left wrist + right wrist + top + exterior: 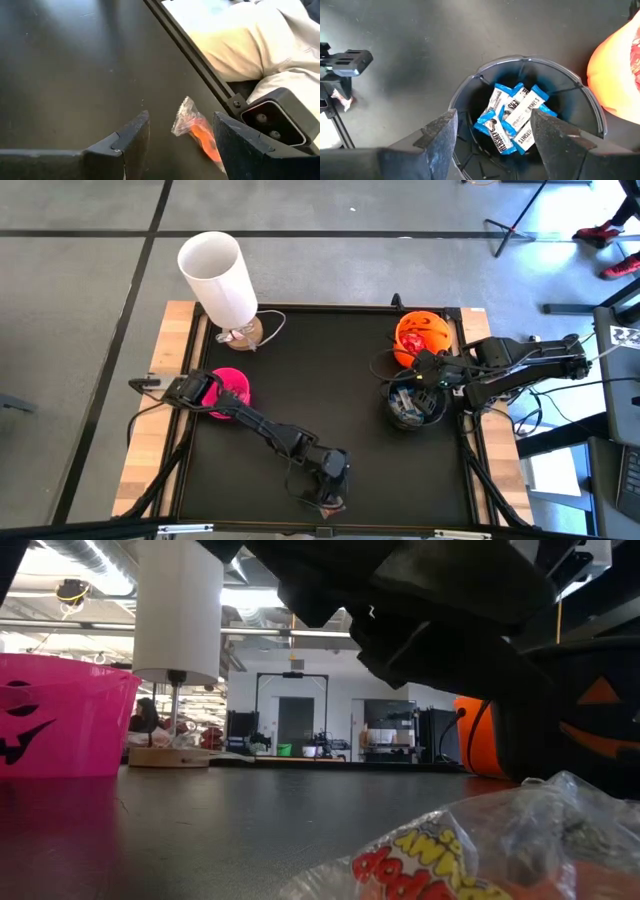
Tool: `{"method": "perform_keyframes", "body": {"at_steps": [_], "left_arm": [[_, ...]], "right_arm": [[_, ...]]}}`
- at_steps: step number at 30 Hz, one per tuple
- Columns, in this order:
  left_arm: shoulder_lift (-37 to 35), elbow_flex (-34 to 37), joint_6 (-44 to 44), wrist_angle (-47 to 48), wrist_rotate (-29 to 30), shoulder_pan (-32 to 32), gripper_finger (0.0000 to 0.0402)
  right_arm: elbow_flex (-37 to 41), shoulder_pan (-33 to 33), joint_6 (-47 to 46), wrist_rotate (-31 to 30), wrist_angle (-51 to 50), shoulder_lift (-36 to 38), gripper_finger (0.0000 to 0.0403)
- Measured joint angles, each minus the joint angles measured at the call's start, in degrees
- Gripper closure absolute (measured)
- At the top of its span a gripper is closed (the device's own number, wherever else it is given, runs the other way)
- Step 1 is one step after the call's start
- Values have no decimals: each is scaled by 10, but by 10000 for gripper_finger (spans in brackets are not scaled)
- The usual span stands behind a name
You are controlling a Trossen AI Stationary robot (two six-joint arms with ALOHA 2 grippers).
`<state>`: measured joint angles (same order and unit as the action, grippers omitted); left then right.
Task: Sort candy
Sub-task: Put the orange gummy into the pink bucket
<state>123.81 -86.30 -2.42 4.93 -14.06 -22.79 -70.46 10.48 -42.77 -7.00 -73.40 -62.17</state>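
One candy [192, 125] in a clear and orange wrapper lies flat on the black mat beside the table's near rail; the low view shows it close up [450, 855]. My left gripper [181, 119] is low over it, open, slanting down, with a finger on each side of the candy; I see no contact. It is at the near edge in the high view [330, 500]. My right gripper [494, 116] hangs open above the black bowl [580, 100], which holds several blue-and-white candies [512, 117].
The orange bowl [422, 335] stands just behind the black bowl [415, 405] at the right. The pink bowl [232, 390] sits at the left, under my left arm. A white lamp [218, 275] stands at the far left corner. The low camera [272, 117] sits by the near rail.
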Motion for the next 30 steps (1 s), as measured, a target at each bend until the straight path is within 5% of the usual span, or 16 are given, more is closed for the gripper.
{"method": "perform_keyframes", "body": {"at_steps": [19, 30], "left_arm": [[37, -1, -8, -65, 49, -42, 198], [49, 0, -52, -12, 77, -29, 211]], "right_arm": [[0, 0, 8, -25, 5, 0, 155], [0, 0, 12, -25, 5, 0, 155]]}}
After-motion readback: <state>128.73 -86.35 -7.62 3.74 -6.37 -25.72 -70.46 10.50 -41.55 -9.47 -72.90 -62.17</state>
